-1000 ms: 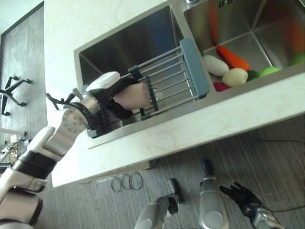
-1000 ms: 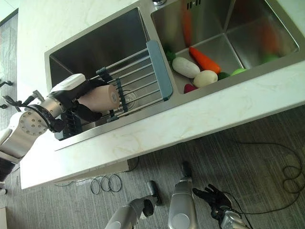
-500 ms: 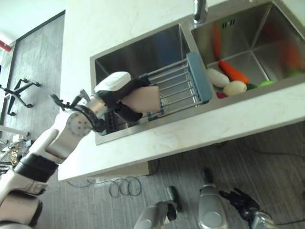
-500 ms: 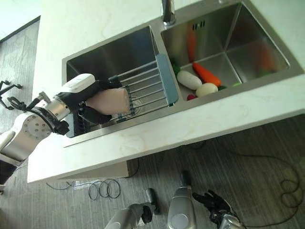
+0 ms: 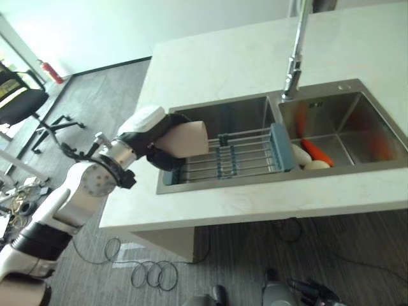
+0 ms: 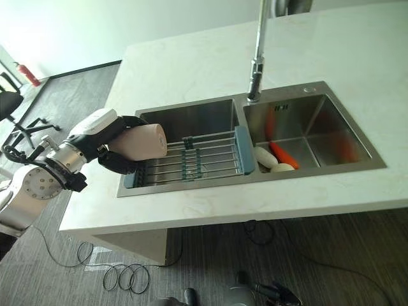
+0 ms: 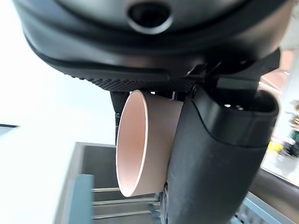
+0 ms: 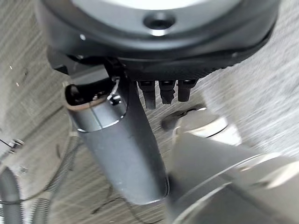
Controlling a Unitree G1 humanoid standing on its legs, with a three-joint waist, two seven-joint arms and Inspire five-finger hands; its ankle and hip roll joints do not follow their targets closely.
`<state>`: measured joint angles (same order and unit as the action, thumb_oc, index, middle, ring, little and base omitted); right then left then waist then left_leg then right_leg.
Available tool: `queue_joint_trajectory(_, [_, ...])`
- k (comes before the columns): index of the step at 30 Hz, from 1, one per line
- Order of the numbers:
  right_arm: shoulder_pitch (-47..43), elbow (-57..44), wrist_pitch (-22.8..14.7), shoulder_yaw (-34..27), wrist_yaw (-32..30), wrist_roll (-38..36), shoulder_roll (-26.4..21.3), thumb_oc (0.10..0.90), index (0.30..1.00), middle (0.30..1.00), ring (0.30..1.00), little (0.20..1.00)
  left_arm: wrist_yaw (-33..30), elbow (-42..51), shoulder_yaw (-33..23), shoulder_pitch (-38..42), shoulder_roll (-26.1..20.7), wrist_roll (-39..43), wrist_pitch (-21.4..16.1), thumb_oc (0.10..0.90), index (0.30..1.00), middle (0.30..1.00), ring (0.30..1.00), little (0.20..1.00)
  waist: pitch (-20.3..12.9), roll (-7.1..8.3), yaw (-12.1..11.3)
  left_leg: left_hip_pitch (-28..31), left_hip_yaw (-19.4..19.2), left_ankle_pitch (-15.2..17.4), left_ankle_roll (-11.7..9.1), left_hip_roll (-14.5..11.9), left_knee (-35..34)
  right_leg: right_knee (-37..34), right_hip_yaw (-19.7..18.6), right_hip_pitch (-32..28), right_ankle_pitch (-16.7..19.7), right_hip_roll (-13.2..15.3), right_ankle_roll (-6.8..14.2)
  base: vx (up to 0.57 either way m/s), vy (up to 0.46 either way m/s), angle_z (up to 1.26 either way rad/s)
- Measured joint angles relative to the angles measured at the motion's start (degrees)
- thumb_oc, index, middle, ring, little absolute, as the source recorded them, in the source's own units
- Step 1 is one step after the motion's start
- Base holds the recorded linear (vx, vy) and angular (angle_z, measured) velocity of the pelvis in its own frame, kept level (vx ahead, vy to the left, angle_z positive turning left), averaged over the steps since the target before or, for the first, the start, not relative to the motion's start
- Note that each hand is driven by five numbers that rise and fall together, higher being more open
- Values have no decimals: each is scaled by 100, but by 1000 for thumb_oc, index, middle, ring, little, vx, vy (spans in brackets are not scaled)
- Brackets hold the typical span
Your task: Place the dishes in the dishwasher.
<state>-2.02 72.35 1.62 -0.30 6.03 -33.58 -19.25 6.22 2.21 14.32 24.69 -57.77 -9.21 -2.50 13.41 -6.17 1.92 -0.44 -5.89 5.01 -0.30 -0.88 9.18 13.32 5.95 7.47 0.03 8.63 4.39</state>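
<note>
A pale pink cup [image 5: 189,138] lies on its side in my left hand [image 5: 153,129], held above the left end of the left sink basin [image 5: 242,113]. In the left wrist view my thumb [image 7: 212,163] curls round the cup [image 7: 140,149], whose closed base faces the rack. A wire drying rack [image 5: 245,160] with blue-grey ends spans this basin, its left end below the cup. My right hand [image 5: 312,293] hangs low near the floor with its fingers relaxed; its thumb [image 8: 124,144] shows in the right wrist view.
The right basin holds a carrot [image 5: 318,152] and pale round vegetables [image 5: 300,155]. A tall faucet [image 5: 297,57] stands behind the sinks. White counter [image 5: 255,197] surrounds them. An office chair [image 5: 22,105] stands on the floor to the left.
The camera has swung, so the whole scene sits more level and further off. My left hand keeps hold of the cup, now higher above the left end of the rack.
</note>
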Motion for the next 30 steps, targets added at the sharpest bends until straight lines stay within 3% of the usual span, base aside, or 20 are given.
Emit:
queue_joint_trajectory(5, [110, 21, 43, 80, 165, 580, -72, 800, 900, 900, 900, 900, -609, -47, -629, -969, -87, 243, 168, 400, 300, 300, 300, 300, -145, 101, -352, -68, 307, -48, -78, -30, 77, 433, 247, 92, -320, 29, -85, -8, -101, 27])
queue_joint_trajectory(7, [124, -20, 113, 122, 223, 716, -203, 800, 900, 900, 900, 900, -845, -154, -1087, -1589, -46, 455, 212, 400, 300, 300, 300, 300, -182, 67, -573, -110, 386, -133, -150, -48, 32, 663, 315, 166, -451, 24, -101, -122, -61, 37])
queue_joint_trajectory(9, [232, 41, 161, 156, 289, 792, -274, 800, 900, 900, 900, 900, -1079, -369, -1529, -2136, 72, 457, 255, 400, 300, 300, 300, 300, -152, 7, -793, -284, 932, -398, -299, 29, -65, 922, 551, 213, -739, 32, -173, -208, 11, 127])
queue_joint_trajectory(11, [268, 54, 152, 131, 330, 881, -401, 800, 900, 900, 900, 900, -1154, -392, -1850, -2496, 89, 457, 249, 400, 300, 300, 300, 300, -62, -17, -1099, -341, 1265, -681, -349, 44, -395, 1178, 725, 320, -882, 137, -411, -203, 85, 134])
queue_joint_trajectory(12, [265, 64, 134, 139, 323, 884, -456, 800, 900, 900, 900, 900, -1226, -387, -1976, -2607, 98, 457, 205, 400, 300, 300, 300, 300, -33, 18, -1207, -351, 1188, -694, -268, -1, -652, 1182, 1063, 356, -894, 283, -497, -189, 133, 141])
queue_joint_trajectory(13, [227, 89, 148, 132, 321, 885, -479, 800, 900, 900, 900, 900, -1268, -399, -2088, -2608, 107, 457, 201, 400, 300, 300, 300, 300, 90, 125, -1157, -479, 821, -457, -195, -60, -293, 1167, 1292, 314, -885, 456, -516, -206, 230, 138])
queue_joint_trajectory(14, [167, 153, 135, 86, 320, 871, -531, 800, 900, 900, 900, 900, -1307, -439, -2125, -2616, 135, 458, 202, 400, 300, 300, 300, 300, 114, 162, -1261, -430, 528, -342, -267, -129, -56, 1106, 1543, 233, -848, 572, -538, -309, 385, 187])
queue_joint_trajectory(15, [142, 153, 124, -142, 314, 852, -531, 800, 900, 900, 900, 900, -1308, -414, -2130, -2594, 205, 458, 87, 400, 300, 300, 300, 300, 186, 282, -1207, -316, -242, 49, -432, -309, 463, 767, 2087, -69, -628, 780, -458, -188, 415, 213])
queue_joint_trajectory(16, [169, 155, 115, -157, 316, 743, -472, 800, 900, 900, 900, 900, -1311, -336, -2119, -2532, 266, 468, -24, 400, 300, 300, 300, 300, 160, 287, -998, -222, -725, 254, -344, -325, 622, 558, 2576, -304, -521, 1003, -312, -91, 413, 249])
queue_joint_trajectory(17, [203, 159, 111, -186, 320, 649, -474, 800, 900, 900, 900, 900, -1326, -164, -2125, -2469, 287, 519, -59, 400, 300, 300, 300, 300, 157, 260, -893, -197, -1008, 390, -255, -432, 720, 568, 2768, -333, -598, 1094, -171, 74, 423, 232])
queue_joint_trajectory(18, [232, 169, 101, -297, 315, 624, -451, 800, 900, 900, 900, 900, -1346, 6, -2111, -2378, 296, 639, -120, 400, 300, 300, 300, 300, 148, 135, -828, -129, -1258, 531, -125, -554, 666, 706, 2707, -306, -678, 1069, -57, 84, 409, 200])
queue_joint_trajectory(20, [307, 154, 85, -631, 271, 621, -222, 800, 900, 900, 900, 900, -1383, 153, -2096, -2178, 493, 661, -202, 400, 300, 300, 300, 300, 226, 296, -826, -38, -1054, 533, 163, -93, 626, 999, 1833, -202, -772, 1207, -37, 89, 385, 160])
queue_joint_trajectory(22, [327, 148, 28, -734, 265, 610, -152, 800, 900, 900, 900, 900, -1471, 167, -2287, -2437, 523, 642, -251, 400, 300, 300, 300, 300, 178, 298, -981, 4, -1030, 648, 398, 209, 680, 823, 1370, -266, -673, 1275, 1, 77, 315, 48])
queue_joint_trajectory(24, [173, 10, 4, -635, 248, 637, -66, 800, 900, 900, 900, 900, -1515, 107, -2500, -2528, 530, 561, -239, 400, 300, 300, 300, 300, 166, 297, -1128, -119, -1094, 766, 594, 343, 913, 713, 1428, -293, -489, 1427, -78, 122, 332, 8])
queue_joint_trajectory(26, [-99, -16, 2, -443, 201, 636, 139, 800, 900, 900, 900, 900, -1524, 52, -2524, -2595, 532, 392, -189, 400, 300, 300, 300, 300, 150, 343, -1195, -112, -1085, 785, 627, 485, 991, 538, 1518, -470, -163, 1473, -108, 111, 307, 13])
queue_joint_trajectory(27, [-183, -144, 1, -292, 200, 637, 266, 800, 900, 900, 900, 900, -1516, 52, -2520, -2640, 526, 321, -165, 400, 300, 300, 300, 300, 150, 329, -1183, -41, -1054, 776, 614, 493, 997, 459, 1523, -592, 7, 1461, -235, 101, 250, 23])
queue_joint_trajectory(30, [-273, -568, -38, -48, 229, 643, 552, 800, 900, 900, 900, 900, -1512, 63, -2526, -2568, 421, 322, -167, 400, 300, 300, 300, 300, 117, 304, -1138, 20, -825, 769, 620, 533, 978, 618, 1335, -711, -85, 1175, -183, 55, 226, 46])
